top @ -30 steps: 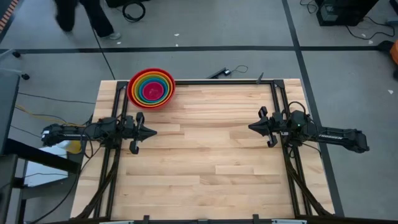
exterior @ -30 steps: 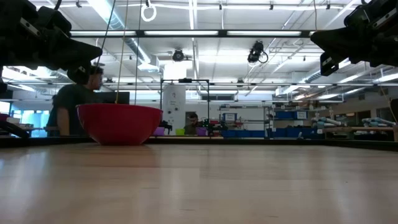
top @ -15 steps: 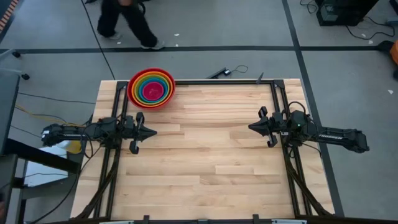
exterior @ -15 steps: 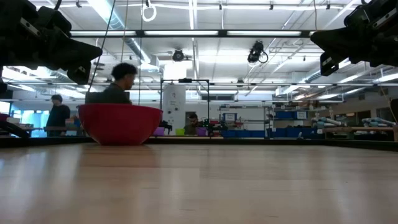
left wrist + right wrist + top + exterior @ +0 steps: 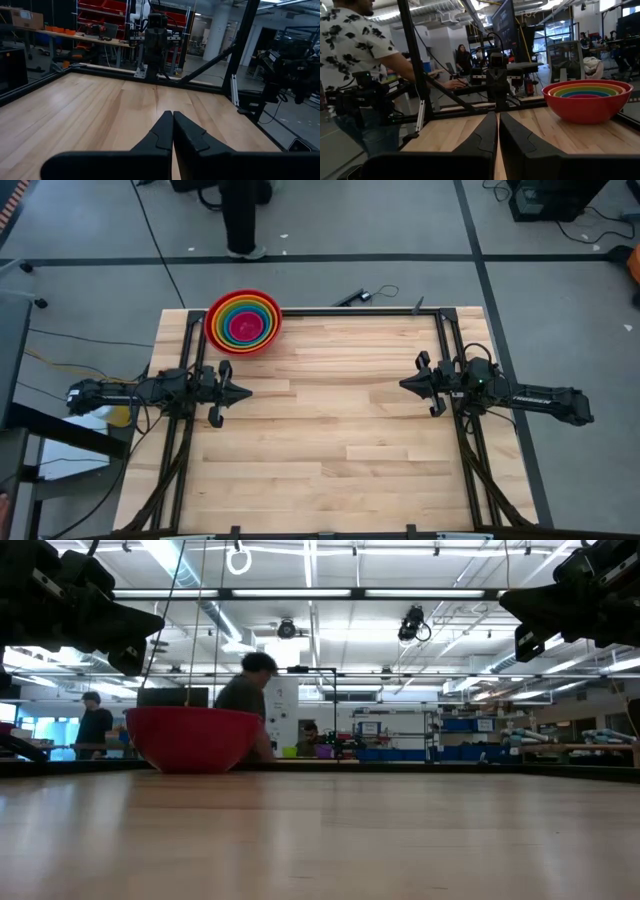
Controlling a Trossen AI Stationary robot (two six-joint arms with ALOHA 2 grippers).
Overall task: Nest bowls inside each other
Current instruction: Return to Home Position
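The bowls (image 5: 243,322) stand nested in one stack at the table's far left corner: red outermost, then orange, green and blue, with magenta in the middle. The red bowl (image 5: 192,738) rests on its base on the wood; the stack (image 5: 587,99) also shows in the right wrist view. My left gripper (image 5: 245,392) hovers shut at the table's left side, pointing level toward the middle. My right gripper (image 5: 403,385) hovers shut at the right side, facing it. Both are well clear of the bowls.
A black metal frame (image 5: 360,311) runs along the table's far edge and down both sides. The wooden top (image 5: 330,440) between the grippers lies bare. A person (image 5: 243,215) walks on the floor beyond the far edge.
Both arms have kept still and the bowls have not moved. A person beyond the far edge has walked from left to right behind the bowls.
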